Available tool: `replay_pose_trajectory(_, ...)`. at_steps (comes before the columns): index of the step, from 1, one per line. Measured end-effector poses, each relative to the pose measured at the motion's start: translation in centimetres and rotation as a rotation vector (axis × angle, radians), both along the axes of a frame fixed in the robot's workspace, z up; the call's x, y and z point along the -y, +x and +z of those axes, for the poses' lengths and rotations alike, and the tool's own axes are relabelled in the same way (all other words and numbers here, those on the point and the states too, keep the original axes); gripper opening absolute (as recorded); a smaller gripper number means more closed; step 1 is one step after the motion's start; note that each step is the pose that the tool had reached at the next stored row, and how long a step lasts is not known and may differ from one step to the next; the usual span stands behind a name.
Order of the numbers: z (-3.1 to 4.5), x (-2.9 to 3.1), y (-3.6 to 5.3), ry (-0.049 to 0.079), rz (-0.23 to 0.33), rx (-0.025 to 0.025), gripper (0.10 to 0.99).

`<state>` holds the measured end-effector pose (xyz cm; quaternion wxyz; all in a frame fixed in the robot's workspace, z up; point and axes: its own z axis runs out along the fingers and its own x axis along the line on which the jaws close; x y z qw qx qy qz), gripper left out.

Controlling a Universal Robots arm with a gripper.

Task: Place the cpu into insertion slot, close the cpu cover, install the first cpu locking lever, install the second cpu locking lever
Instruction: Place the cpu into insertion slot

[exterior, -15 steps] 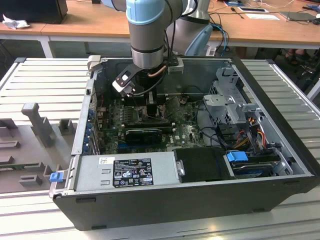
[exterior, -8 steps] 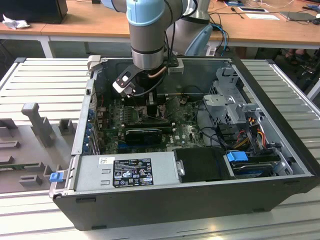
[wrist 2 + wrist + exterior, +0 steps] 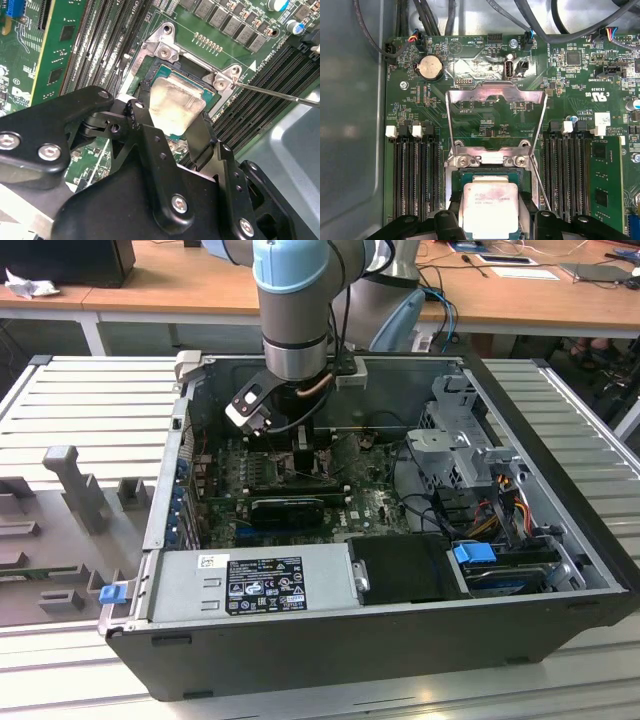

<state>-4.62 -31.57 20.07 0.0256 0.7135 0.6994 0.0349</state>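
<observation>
Squarely, gripper [image 3: 170, 122] straddles cpu [image 3: 489, 205] edges at insertion slot [image 3: 172, 64], cpu cover [image 3: 495, 91] raised.

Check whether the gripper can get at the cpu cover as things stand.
Likely not yet: the gripper has its jaws open around the cpu at the insertion slot. The cpu cover stands open beyond, unobstructed.

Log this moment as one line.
gripper: open around cpu | cpu: at insertion slot | cpu cover: raised open
</observation>
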Motion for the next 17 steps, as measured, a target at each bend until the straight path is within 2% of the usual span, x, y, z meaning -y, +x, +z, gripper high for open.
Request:
replay_pose_trajectory(1,0.0,0.0,0.0,0.0,0.0,-0.0001,0.604)
replay_pose_trajectory(4,0.08,0.01,-0.01,0.004,0.0,-0.0002,0.604)
replay_pose_trajectory(8,0.9,0.01,0.0,0.005,0.0,-0.0002,0.604)
replay_pose_trajectory(12,1.32,0.0,0.0,0.005,0.0,-0.0005,0.592)
replay_pose_trajectory(15,1.61,0.01,0.0,0.005,0.0,-0.0014,0.4)
replay_pose_trajectory(16,1.82,0.0,0.0,0.005,0.0,-0.0021,0.282)
replay_pose_trajectory(17,1.92,0.0,0.0,0.005,0.0,-0.0024,0.22)
